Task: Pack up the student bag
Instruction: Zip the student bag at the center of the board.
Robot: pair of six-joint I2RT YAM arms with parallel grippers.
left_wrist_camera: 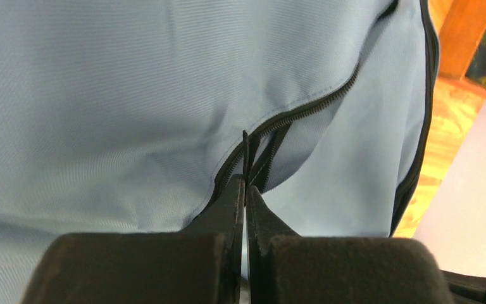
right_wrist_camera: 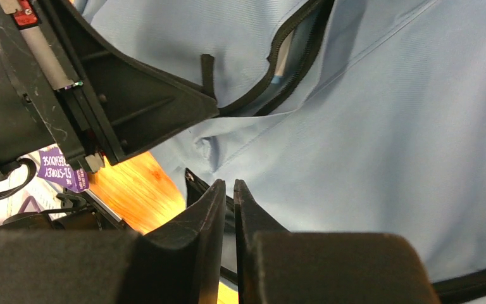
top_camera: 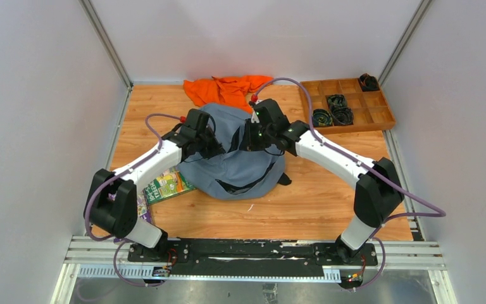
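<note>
The student bag is grey-blue and lies in the middle of the wooden table. In the left wrist view its dark zipper line curves across the fabric. My left gripper is shut on the thin black zipper pull at the end of that line; from above it sits on the bag's left side. My right gripper sits on the bag's upper middle. Its jaws are almost together on a black edge strip of the bag. The right wrist view also shows the left gripper's finger holding the pull.
An orange cloth lies behind the bag. A wooden compartment tray with dark coiled items stands at the back right. Books lie partly under the bag's left edge, by the left arm. White walls close in both sides.
</note>
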